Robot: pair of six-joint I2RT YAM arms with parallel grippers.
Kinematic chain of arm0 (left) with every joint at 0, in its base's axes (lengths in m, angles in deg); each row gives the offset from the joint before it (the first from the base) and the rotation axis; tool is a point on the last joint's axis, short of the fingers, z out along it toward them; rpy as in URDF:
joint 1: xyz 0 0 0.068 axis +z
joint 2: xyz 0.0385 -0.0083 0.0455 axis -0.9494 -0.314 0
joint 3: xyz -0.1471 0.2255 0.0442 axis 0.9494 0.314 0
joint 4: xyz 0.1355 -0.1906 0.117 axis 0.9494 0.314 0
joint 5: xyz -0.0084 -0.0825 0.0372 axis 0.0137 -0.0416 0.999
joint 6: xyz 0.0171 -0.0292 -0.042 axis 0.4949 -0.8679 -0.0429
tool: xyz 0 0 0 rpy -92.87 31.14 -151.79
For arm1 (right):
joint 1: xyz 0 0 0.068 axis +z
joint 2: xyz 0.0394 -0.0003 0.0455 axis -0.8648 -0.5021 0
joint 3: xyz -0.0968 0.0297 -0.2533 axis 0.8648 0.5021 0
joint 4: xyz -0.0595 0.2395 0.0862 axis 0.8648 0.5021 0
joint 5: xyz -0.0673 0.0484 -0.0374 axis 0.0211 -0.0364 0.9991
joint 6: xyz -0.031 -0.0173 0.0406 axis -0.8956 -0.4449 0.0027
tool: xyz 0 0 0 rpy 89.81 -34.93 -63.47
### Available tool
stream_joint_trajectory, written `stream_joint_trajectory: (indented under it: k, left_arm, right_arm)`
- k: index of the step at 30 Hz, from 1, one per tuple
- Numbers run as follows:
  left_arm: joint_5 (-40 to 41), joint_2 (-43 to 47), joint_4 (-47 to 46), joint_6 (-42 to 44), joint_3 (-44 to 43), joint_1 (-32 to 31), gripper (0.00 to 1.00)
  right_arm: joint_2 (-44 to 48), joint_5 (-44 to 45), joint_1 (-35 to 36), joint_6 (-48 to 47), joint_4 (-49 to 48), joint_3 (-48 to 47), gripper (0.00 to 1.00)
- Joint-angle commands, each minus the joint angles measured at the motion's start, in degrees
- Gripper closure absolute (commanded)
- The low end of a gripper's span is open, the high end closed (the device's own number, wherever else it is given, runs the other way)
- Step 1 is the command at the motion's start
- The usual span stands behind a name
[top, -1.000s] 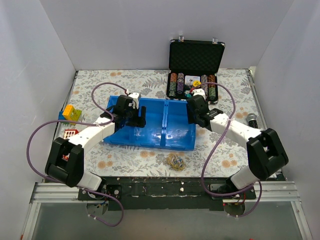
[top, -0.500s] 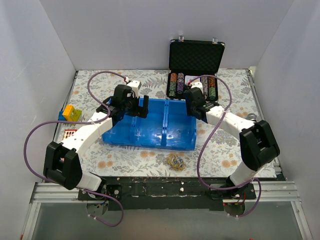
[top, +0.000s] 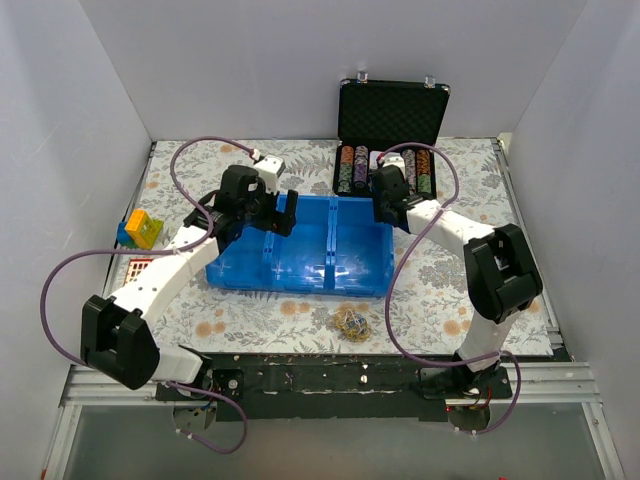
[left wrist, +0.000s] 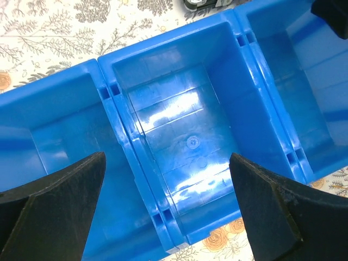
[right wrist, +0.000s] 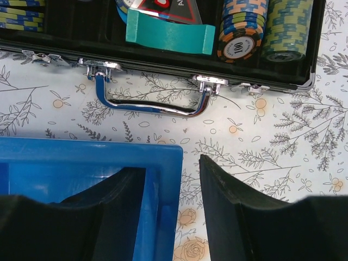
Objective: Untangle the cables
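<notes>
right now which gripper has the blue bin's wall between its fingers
The right gripper: the blue bin wall shows in the gap between its fingers. The left gripper is spread over a compartment instead.

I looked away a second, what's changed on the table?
Both arms reached farther back: the left gripper toward the rear left of the blue bin, the right gripper to its rear right corner, the left one open, the right one partly closed. Bin, cable ball and poker chip case stayed put.

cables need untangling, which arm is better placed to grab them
Right, narrowly: the cables lie right of centre before the blue bin, nearer the right gripper, though its jaws straddle the bin wall. The left gripper is farther.
</notes>
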State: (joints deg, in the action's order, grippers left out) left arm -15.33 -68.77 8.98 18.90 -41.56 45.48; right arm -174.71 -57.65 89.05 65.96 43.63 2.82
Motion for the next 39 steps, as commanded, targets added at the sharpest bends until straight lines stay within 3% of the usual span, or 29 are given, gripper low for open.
stream_joint_trajectory:
  k: [1, 9, 16, 19, 23, 27, 30, 31, 32, 33, 34, 36, 37, 38, 39]
  left_arm:
    - [-0.9, 3.5, -0.1, 2.5, 0.6, -0.2, 0.02]
    - [-10.3, 5.9, 0.3, 8.9, 2.2, -0.2, 0.02]
    - [-19.6, 11.3, 4.3, 18.3, 4.2, -0.2, 0.02]
    - [-28.2, 16.0, 5.5, 21.3, 6.9, -0.3, 0.02]
    - [-37.3, 19.3, 5.9, 22.0, 12.1, -1.2, 0.02]
    - [-37.3, 19.3, 4.7, 20.6, 15.4, -3.3, 0.05]
    - [-35.5, 19.0, 2.5, 19.3, 16.1, -4.2, 0.11]
    - [-35.2, 18.7, 1.8, 19.2, 16.1, -4.5, 0.17]
    - [-34.9, 18.6, 1.2, 18.9, 15.9, -4.7, 0.24]
    - [-34.9, 18.4, 0.8, 18.9, 15.6, -5.1, 0.37]
    - [-34.4, 18.0, 0.6, 18.8, 15.4, -5.6, 0.56]
    - [-33.0, 17.4, 0.1, 18.3, 15.2, -7.3, 0.79]
    - [-32.3, 17.1, -0.1, 18.3, 15.4, -8.2, 0.84]
    - [-31.7, 16.9, -0.3, 18.2, 15.9, -9.4, 0.83]
    - [-31.6, 16.6, -1.1, 17.8, 16.9, -10.2, 0.70]
  right_arm:
    - [-1.9, -0.1, -1.2, -0.4, -1.0, -4.9, 0.48]
    - [-3.1, 0.0, -1.5, -1.5, -0.8, -9.1, 0.46]
    - [5.3, -2.0, -0.5, -0.2, 0.5, -7.3, 0.26]
    - [12.4, -4.0, 2.8, 0.8, 1.2, -3.6, 0.19]
    - [22.5, -6.3, 9.9, 2.3, 1.2, 6.7, 0.18]
    - [32.9, -9.0, 16.8, 3.7, 0.4, 18.5, 0.18]
    - [38.2, -10.4, 19.0, 6.1, 3.3, 23.6, 0.26]
    - [39.5, -10.8, 19.4, 7.0, 4.3, 24.7, 0.37]
    - [41.0, -10.9, 19.8, 7.8, 4.8, 25.8, 0.57]
    - [42.2, -10.9, 20.3, 8.3, 5.4, 26.7, 0.80]
    - [43.5, -10.2, 20.6, 8.9, 6.4, 27.1, 0.96]
    - [45.6, -9.4, 20.6, 10.1, 7.8, 27.8, 0.99]
    - [46.2, -10.0, 20.6, 10.2, 8.0, 28.1, 0.99]
    - [46.7, -10.8, 20.6, 10.3, 8.3, 28.4, 0.85]
    - [47.2, -11.6, 20.7, 10.5, 8.5, 28.6, 0.70]
